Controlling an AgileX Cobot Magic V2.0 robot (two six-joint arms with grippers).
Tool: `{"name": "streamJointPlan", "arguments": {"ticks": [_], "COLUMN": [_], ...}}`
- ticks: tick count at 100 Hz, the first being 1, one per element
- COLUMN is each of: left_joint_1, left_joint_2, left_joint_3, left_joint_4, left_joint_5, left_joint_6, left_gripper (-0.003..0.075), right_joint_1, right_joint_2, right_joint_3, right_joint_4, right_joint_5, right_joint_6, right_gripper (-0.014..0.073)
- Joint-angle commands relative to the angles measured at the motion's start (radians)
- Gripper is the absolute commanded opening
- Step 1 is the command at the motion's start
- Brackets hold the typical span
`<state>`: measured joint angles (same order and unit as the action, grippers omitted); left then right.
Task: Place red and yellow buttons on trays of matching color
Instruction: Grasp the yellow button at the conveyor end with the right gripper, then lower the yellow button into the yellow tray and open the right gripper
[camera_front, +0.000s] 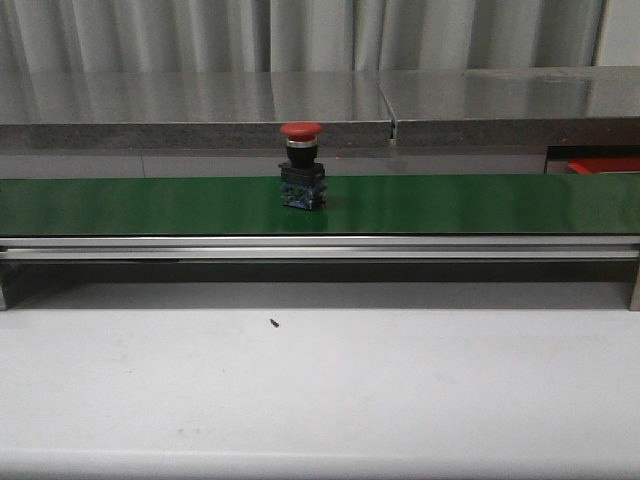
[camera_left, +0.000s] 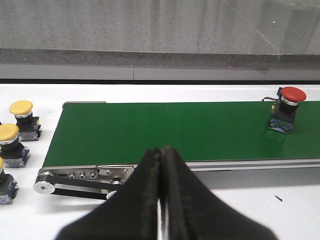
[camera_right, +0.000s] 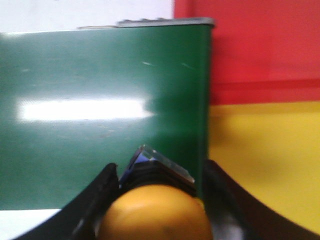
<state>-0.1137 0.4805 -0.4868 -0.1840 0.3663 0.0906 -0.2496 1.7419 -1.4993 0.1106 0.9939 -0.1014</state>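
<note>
— Grey curtains and a steel counter back the scene, yes? What lies before them?

— One long green belt (camera_front: 450, 205) across a white table (camera_front: 320, 390). On it stands one red button (camera_front: 302, 166), upright, alone.

— And the left claw?

— The left gripper (camera_left: 161, 165) has its fingers pressed together on nothing, hanging over the belt's near edge. The red button sits far off to one side of it, across the belt. Off the belt's end, on the other side of the claw, three yellow buttons (camera_left: 21, 119) stand on the table.

— The right one?

— The right gripper (camera_right: 160, 200) clasps a fourth yellow button (camera_right: 155, 215) between its fingers, at the belt's end. Just beyond lie one yellow tray (camera_right: 270, 160) and one red tray (camera_right: 260, 50), touching edge to edge.
</note>
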Motion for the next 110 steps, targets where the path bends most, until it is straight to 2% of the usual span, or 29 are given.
{"name": "streamJointPlan", "arguments": {"ticks": [1, 25, 65, 100, 110], "left_joint_1": [-0.006, -0.006, -0.006, -0.006, -0.006], "left_joint_2": [0.006, 0.006, 0.006, 0.006, 0.006], "left_joint_3": [-0.026, -0.026, -0.026, -0.026, -0.026], "left_joint_4": [-0.014, -0.014, -0.014, -0.014, -0.014], "left_joint_5": [-0.082, -0.082, -0.082, -0.082, -0.082], "left_joint_6": [-0.007, -0.007, -0.007, -0.007, -0.007], "left_gripper": [-0.0019, -0.0019, -0.0019, -0.0019, -0.0019], "right_joint_1": [-0.074, -0.188, -0.195, -0.195, -0.195], "right_joint_2": [-0.051, -0.040, 0.097, 0.169, 0.168], "right_joint_3": [-0.017, 0.057, 0.099, 0.099, 0.097], "right_joint_4": [-0.005, -0.002, 0.016, -0.020, -0.020], "right_joint_5": [-0.011, -0.099, -0.195, -0.202, -0.198], "right_joint_6": [0.015, 0.032, 0.032, 0.032, 0.032], "right_gripper": [0.0168, 0.0168, 0.0168, 0.0175, 0.0247]}}
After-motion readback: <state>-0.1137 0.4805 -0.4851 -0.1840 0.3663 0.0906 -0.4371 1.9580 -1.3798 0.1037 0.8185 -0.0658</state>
